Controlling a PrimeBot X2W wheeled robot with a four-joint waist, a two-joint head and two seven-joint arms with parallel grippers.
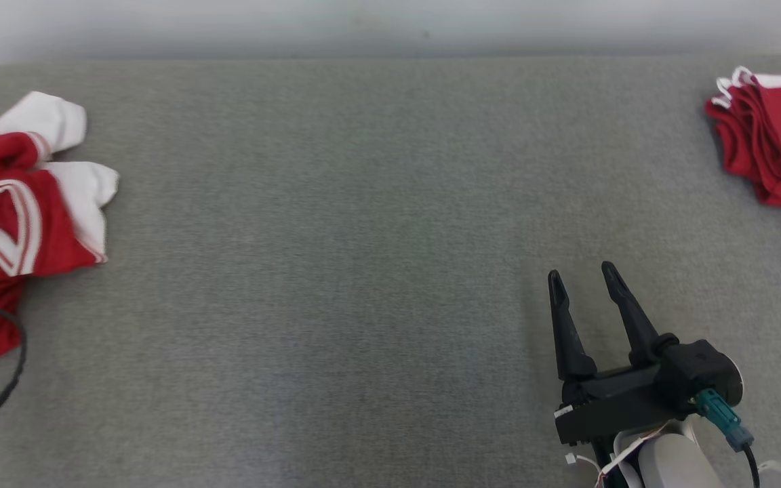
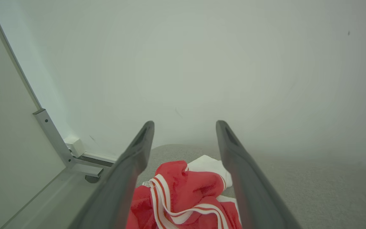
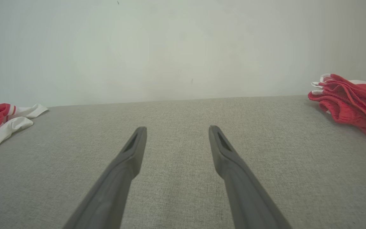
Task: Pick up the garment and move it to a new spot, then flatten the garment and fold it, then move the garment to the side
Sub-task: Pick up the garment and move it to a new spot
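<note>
A crumpled red garment (image 1: 11, 210) with white sleeves and red-and-white striped trim lies at the table's left edge. The left wrist view faces mostly the wall, with the garment (image 2: 186, 194) at the bottom, and my left gripper (image 2: 185, 125) stands open over it, the cloth showing between the two fingers without being pinched. My right gripper (image 1: 584, 274) is open at the lower right of the table with nothing between its fingers (image 3: 177, 130). From the right wrist view the garment (image 3: 2, 122) sits far off to the left.
A stack of folded red garments (image 1: 780, 146) lies at the table's far right; it shows in the right wrist view as a pile (image 3: 351, 106). The grey fabric tabletop (image 1: 363, 237) stretches wide between the two. A pale wall and a metal frame (image 2: 54, 140) stand behind.
</note>
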